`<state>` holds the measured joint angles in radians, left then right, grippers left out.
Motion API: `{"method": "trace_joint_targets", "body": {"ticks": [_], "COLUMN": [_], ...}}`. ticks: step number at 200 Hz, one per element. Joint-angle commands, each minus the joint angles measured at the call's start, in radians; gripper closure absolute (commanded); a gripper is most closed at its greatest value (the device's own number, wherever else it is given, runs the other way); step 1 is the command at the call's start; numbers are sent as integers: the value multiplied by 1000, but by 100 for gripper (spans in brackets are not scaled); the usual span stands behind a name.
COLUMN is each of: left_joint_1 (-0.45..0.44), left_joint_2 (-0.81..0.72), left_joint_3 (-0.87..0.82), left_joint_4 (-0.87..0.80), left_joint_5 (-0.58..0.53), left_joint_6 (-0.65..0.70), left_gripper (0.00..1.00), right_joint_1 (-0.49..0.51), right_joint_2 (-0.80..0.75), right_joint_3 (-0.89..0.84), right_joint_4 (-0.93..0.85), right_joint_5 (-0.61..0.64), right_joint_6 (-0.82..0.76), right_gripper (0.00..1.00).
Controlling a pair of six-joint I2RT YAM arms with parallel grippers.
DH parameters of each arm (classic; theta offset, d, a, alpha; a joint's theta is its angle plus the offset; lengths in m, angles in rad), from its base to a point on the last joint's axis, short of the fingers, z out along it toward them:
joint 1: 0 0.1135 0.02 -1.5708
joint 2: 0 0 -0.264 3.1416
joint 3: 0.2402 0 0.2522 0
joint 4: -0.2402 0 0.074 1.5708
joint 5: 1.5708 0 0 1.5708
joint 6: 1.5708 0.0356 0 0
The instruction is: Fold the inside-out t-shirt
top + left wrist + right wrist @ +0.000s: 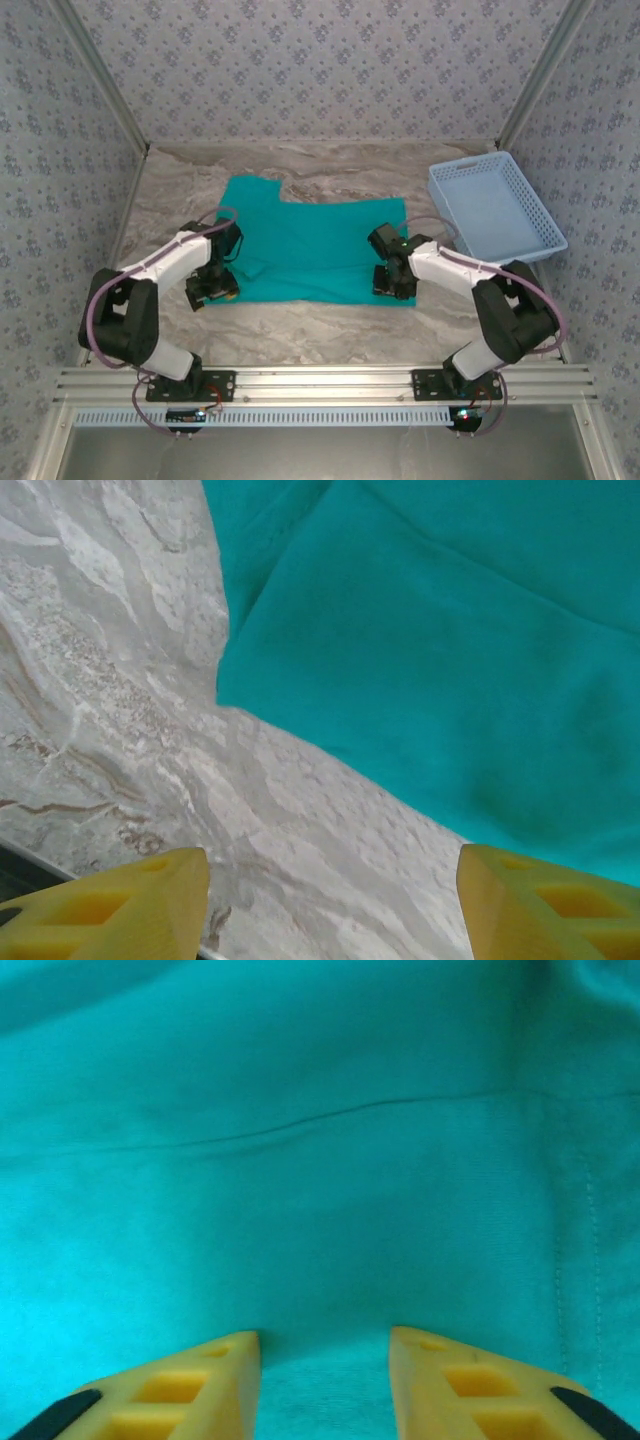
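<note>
left gripper (212, 290) hung low at the near left corner of the t-shirt (315, 250), released. in the left wrist view its yellow fingers (120, 905) stood wide apart with only bare table (330, 330) between them, and the cloth's edge lay just off to the side. right gripper (393, 285) sat over the near right corner, also let go. in its wrist view the jaws stood apart with flat teal cloth lying below the gap and nothing pinched.

the t-shirt lay spread on the middle of the table, well apart from the light blue basket (495, 205) at the far right, which held nothing. from above, the garment made a fairly tidy block with a straight near edge, and one flap stuck out at the far left corner. in the left wrist view one layer lay over another along a slanted edge, and the right wrist view showed a long crease across the cloth. so at least one fold looked to be in already, though i couldn't tell how many layers there were, nor find the white tag.

what seemed left: bringing in that far left flap, then folding the block down to a smaller packet. with both grippers free at the near corners, the job looked roughly midway rather than finished.
</note>
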<state>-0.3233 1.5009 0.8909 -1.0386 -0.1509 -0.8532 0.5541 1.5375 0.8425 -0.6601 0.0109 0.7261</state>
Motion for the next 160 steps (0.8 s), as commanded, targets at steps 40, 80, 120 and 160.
{"method": "trace_joint_targets", "body": {"ticks": [40, 80, 120, 160], "left_joint_1": [142, 183, 183, 204], "left_joint_2": [46, 26, -123, -171], "left_joint_3": [-104, -116, -111, -60], "left_joint_4": [144, 132, 72, 9], "left_joint_5": [-90, -66, 84, 58], "left_joint_6": [-21, 2, -39, -2], "left_gripper": [56, 66, 49, 47], "right_joint_1": [-24, -53, 156, 421], "right_joint_2": [-58, -117, -95, 141], "right_joint_3": [-120, -67, 173, 392], "right_joint_4": [-145, -174, 5, 401], "right_joint_5": [239, 262, 140, 8], "right_joint_6": [243, 121, -360, -847], "right_gripper": [76, 72, 63, 53]}}
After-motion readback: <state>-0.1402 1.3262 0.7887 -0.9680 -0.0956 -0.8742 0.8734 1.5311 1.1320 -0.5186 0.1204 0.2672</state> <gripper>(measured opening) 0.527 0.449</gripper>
